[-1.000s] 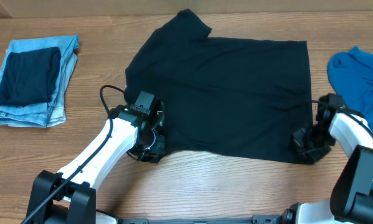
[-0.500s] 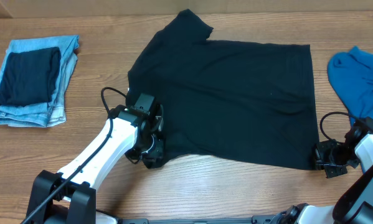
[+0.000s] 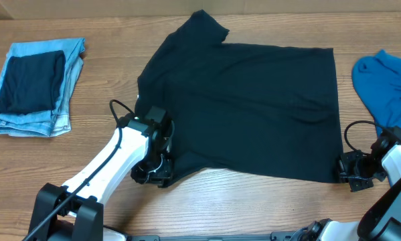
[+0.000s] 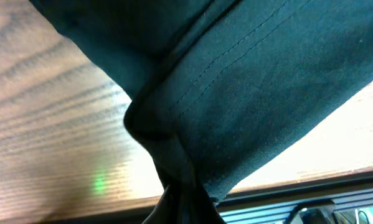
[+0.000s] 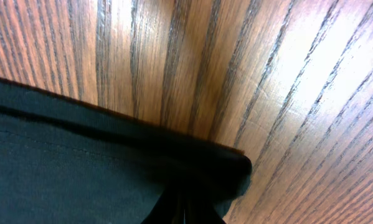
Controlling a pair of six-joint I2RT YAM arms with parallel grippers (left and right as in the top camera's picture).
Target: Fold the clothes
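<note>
1. Two grippers, both clamped tight on the black T-shirt (image 3: 247, 107), one at each end of its near edge.
2. The shirt lies spread flat across the middle of the table (image 3: 254, 211), with one sleeve (image 3: 203, 27) reaching toward the far edge.
3. The left gripper (image 3: 154, 175) holds the near-left corner. In the left wrist view the stitched hem (image 4: 248, 74) bunches into a tight fold (image 4: 155, 124) that runs down between the closed jaws, lifted a little off the wood.
4. The right gripper (image 3: 347, 175) pinches the near-right corner. In the right wrist view that corner (image 5: 233, 171) is drawn to a point at the jaws, with the hem line running away to the left and lying flat on the wood.
5. Between the two grips, the near edge runs as a shallow slant across the table, with no big wrinkles in the cloth behind it.
6. Open room: a strip of bare wood lies between the near edge and the table front — the widest free band.
7. On the right, a blue garment (image 3: 387, 87) sits near the shirt's side edge, with a narrow gap of wood between them.
8. On the left, folded jeans (image 3: 63, 80) with a dark cloth (image 3: 29, 84) on top sit well apart from the shirt — plenty of bare table between.
</note>
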